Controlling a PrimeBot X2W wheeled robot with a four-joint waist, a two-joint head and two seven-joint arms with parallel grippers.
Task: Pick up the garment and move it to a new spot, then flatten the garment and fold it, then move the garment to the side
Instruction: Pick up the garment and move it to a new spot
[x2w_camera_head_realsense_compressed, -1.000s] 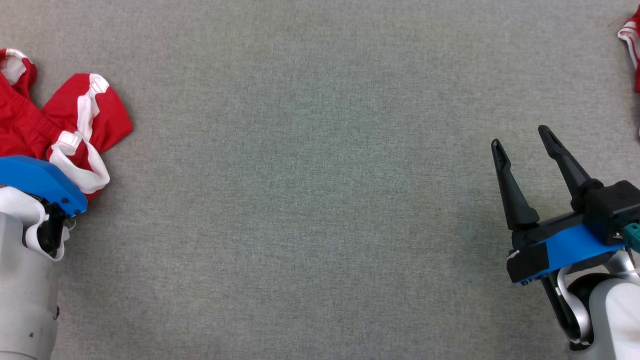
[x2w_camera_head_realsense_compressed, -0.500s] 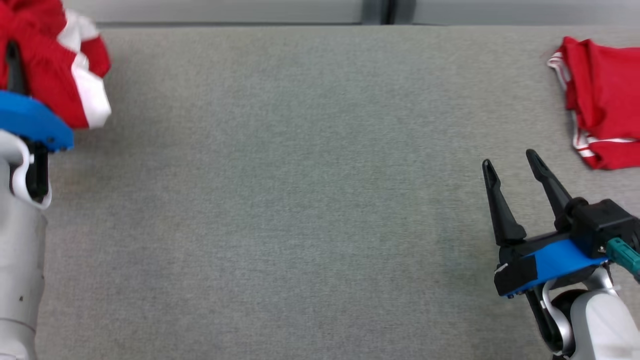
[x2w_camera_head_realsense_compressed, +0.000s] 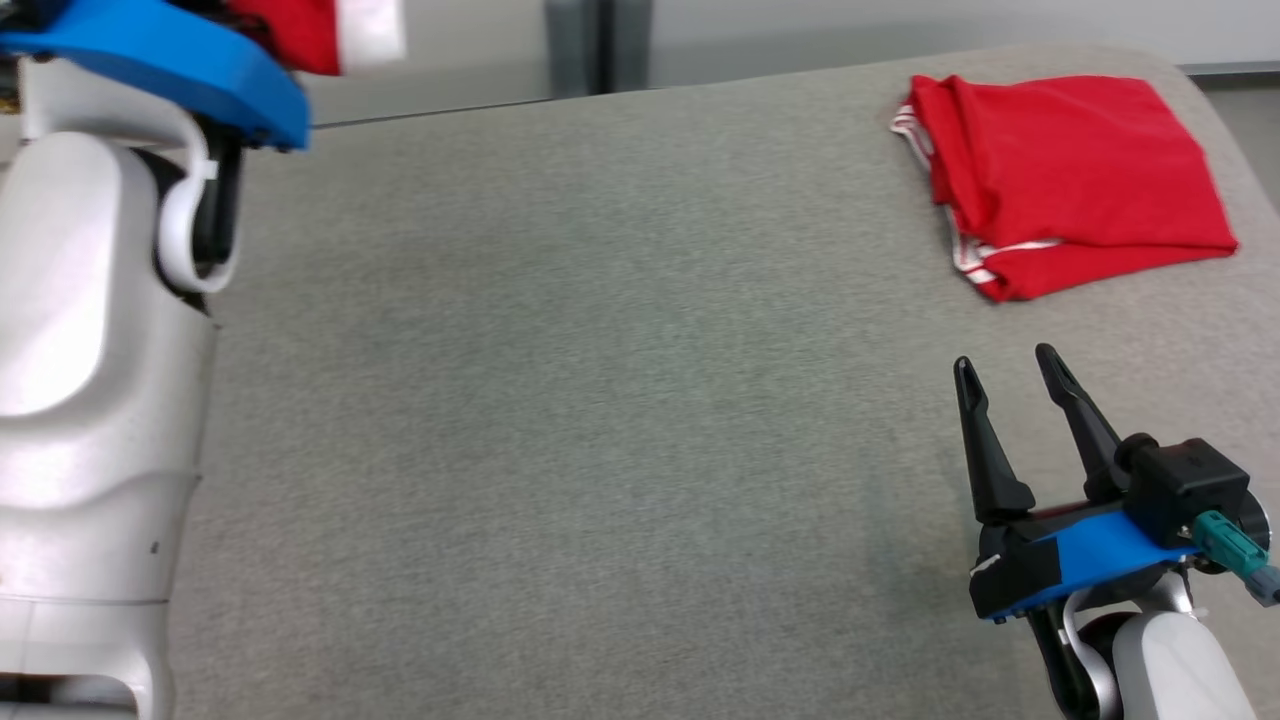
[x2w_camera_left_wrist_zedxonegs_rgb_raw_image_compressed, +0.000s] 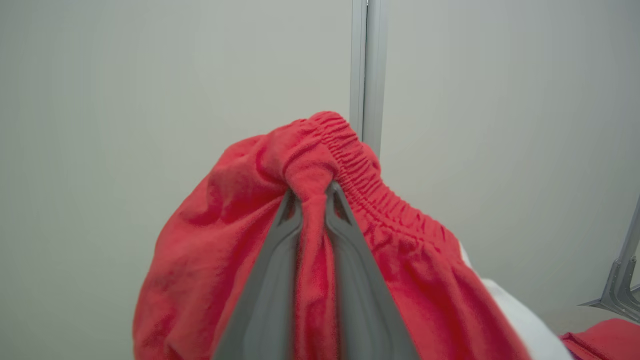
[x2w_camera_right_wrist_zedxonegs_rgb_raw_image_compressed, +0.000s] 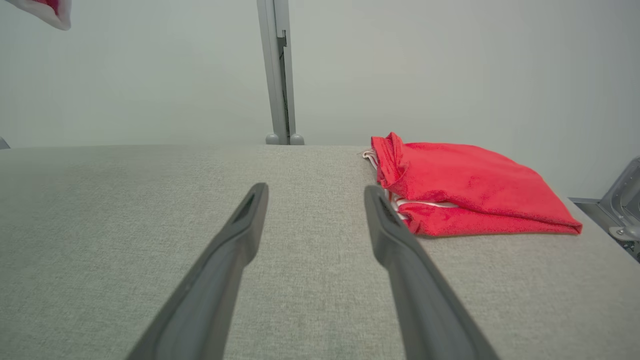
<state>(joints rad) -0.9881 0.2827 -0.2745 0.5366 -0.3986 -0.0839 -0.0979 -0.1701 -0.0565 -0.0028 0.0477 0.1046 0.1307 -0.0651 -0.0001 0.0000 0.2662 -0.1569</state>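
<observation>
The grey table (x2w_camera_head_realsense_compressed: 600, 400) lies bare across the middle of the head view, its far edge along the top. A folded red cloth (x2w_camera_head_realsense_compressed: 1070, 180) sits by the rounded upper-right corner. At lower right, the right gripper (x2w_camera_head_realsense_compressed: 1003, 358) has its fingers spread. The left gripper (x2w_camera_left_wrist_zedxonegs_rgb_raw_image_compressed: 314, 190) pinches the garment (x2w_camera_left_wrist_zedxonegs_rgb_raw_image_compressed: 210, 270) by its elastic waistband, and the rest drapes around both fingers.

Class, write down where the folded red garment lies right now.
In the head view the folded red garment lies at the far right of the grey table, beyond the open right gripper and apart from it.
</observation>
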